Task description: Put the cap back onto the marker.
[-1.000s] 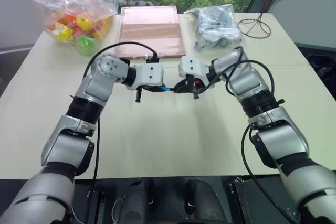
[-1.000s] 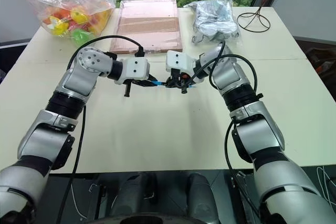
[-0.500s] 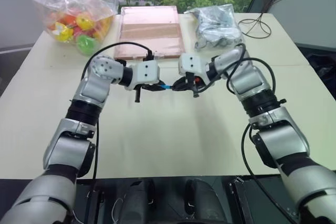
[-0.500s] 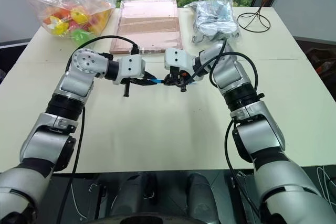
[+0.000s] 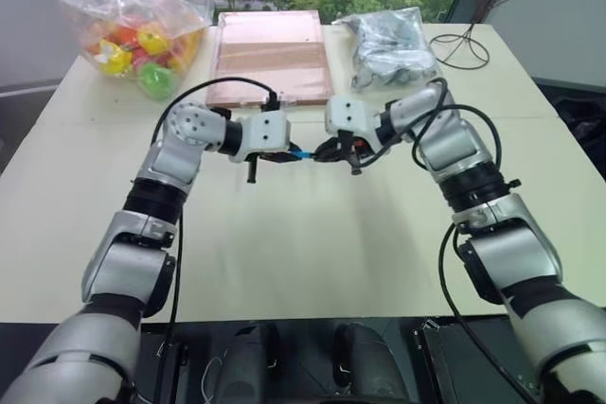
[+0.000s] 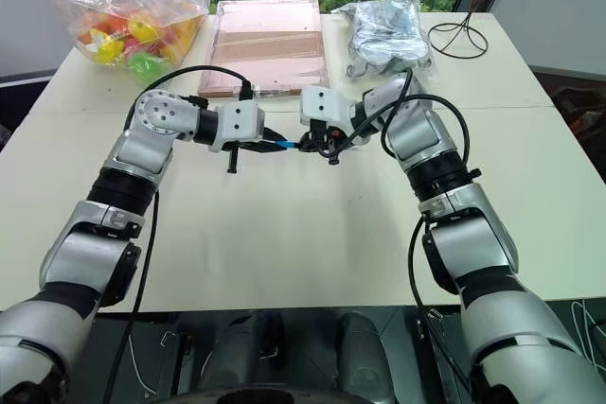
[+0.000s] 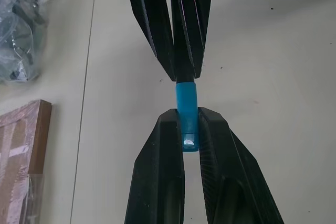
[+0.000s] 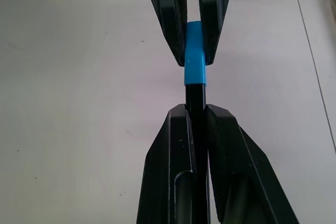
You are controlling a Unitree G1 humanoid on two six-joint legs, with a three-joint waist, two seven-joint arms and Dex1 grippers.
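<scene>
Closing gap: cap (image 7: pixel 187 109) in shut left end effector (image 7: pixel 188 129) now butts marker (image 8: pixel 195 103) clamped in right end effector (image 8: pixel 195 113); a second ago sliver between. Pair above surface (image 5: pixel 284 234), 12 o'clock of centre. Cap likely seated; push remains.

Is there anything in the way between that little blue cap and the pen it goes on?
Nothing visible. The left gripper holds the cap and the right gripper holds the marker; cap and marker already meet end to end above the table.
</scene>
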